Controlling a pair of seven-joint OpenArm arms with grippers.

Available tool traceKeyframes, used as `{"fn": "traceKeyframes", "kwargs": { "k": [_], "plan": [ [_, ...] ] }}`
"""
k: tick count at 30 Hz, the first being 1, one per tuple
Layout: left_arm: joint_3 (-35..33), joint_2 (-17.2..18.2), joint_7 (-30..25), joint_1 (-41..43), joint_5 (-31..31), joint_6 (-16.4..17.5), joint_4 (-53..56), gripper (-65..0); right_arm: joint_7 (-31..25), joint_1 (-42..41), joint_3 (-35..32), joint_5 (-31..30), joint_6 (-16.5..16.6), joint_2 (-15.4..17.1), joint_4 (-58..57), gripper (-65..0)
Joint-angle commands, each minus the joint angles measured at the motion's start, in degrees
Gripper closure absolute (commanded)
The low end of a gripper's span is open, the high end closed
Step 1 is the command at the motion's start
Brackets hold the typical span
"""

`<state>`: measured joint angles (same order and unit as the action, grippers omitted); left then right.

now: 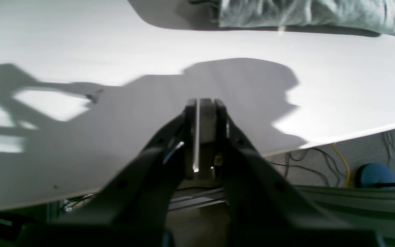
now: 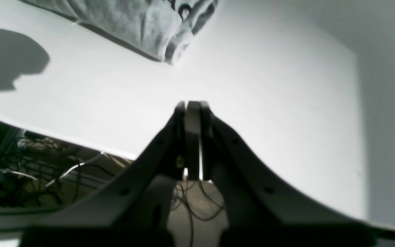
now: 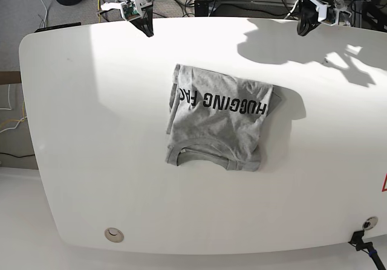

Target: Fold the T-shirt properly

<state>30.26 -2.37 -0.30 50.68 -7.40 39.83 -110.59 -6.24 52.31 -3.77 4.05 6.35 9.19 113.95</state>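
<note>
table [image 3: 91, 161] open all round | obstacle: T-shirt [image 3: 221, 122] (centre, seemingly flat)

Bright, hard light across white table [image 3: 91, 161]; near blown-out glare in right wrist view. Sharp dark arm shadows on tabletop at far right of base view and beneath left gripper [image 1: 202, 103]. Short shadow beside T-shirt [image 3: 217, 116]. Wrist views soft, close gripper bodies dark and blurred, table edge bowed by wide-angle lens. Base view crisp, evenly exposed.
</note>
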Motion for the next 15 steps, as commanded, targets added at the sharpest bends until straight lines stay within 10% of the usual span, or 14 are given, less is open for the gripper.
{"fn": "traceKeyframes", "kwargs": {
  "k": [1, 15],
  "plan": [
    [0.0, -0.1, -2.9, 4.1, -1.3, 0.2, -0.8, 0.0, -1.5, 3.0, 0.1, -0.3, -0.4, 0.2, 1.2, 0.0],
    [-1.6, -1.6, -2.9, 17.8, -1.5, 0.2, 7.3, 0.0, -1.5, 18.6, 0.3, -0.4, -1.6, -1.9, -1.3, 0.0]
  ]
}}
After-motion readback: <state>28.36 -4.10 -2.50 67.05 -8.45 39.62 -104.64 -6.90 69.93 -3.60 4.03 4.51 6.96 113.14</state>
